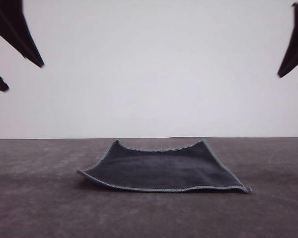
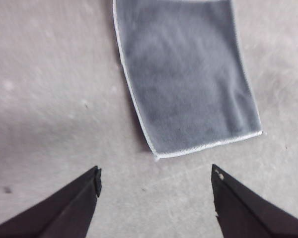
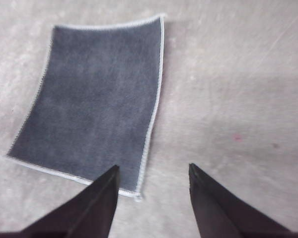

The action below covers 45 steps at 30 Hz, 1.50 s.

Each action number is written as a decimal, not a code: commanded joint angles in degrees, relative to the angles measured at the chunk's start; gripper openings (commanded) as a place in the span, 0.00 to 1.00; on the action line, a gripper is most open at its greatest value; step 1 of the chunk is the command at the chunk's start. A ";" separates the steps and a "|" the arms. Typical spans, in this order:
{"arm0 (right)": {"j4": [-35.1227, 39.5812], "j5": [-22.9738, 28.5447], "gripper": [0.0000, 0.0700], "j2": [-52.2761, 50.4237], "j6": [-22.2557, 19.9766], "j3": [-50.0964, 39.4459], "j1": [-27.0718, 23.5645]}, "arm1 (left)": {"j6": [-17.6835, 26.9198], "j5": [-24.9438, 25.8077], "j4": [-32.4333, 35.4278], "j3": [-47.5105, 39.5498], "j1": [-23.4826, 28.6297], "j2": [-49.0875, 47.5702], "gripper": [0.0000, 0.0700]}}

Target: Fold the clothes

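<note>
The clothes point(image 1: 161, 168) are one small rectangular cloth, dark charcoal grey side up with a stitched pale hem, lying spread in the middle of the table. Its edges curl up slightly. My left gripper point(image 1: 22, 76) hangs high at the upper left, open and holding nothing. My right gripper point(image 1: 292, 81) hangs high at the upper right, also open and holding nothing. In the left wrist view the cloth point(image 2: 186, 79) lies just beyond the open gripper point(image 2: 155, 171). In the right wrist view a corner of the cloth point(image 3: 94, 99) lies beside one finger of the open gripper point(image 3: 154, 167).
The dark grey table point(image 1: 39, 208) stretches bare on all sides of the cloth. A plain white wall point(image 1: 149, 64) stands behind its far edge.
</note>
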 commanded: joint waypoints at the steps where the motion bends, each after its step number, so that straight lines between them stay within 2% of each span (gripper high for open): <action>1: 0.86 -0.76 0.40 3.51 -0.10 1.42 0.10 | 0.08 1.06 0.84 1.86 -0.15 3.61 0.61; 8: 11.40 -6.30 0.40 16.61 -1.13 2.14 -0.28 | 0.20 4.47 10.89 4.54 -0.15 15.87 0.61; 14: 19.88 -10.28 0.40 27.76 -0.88 3.60 -1.60 | 0.33 4.91 18.39 8.29 -0.15 26.44 0.61; 18: 22.90 -11.80 0.41 34.42 -0.89 6.78 -2.32 | 0.58 4.93 20.35 12.29 -0.15 33.06 0.61; 23: 23.65 -11.80 0.46 41.36 -1.10 12.35 -3.01 | 1.42 4.91 21.15 18.28 -0.15 41.12 0.61; 34: 23.68 -13.89 0.47 52.21 -1.36 23.88 -3.65 | 1.37 4.80 21.06 31.43 0.25 57.01 0.61; 39: 23.68 -16.11 0.47 56.04 -1.15 27.30 -3.63 | 1.21 5.31 20.72 35.49 0.37 61.23 0.61; 45: 23.66 -16.90 0.47 60.15 -0.22 30.23 -3.63 | 0.90 6.44 21.36 36.53 0.28 62.78 0.61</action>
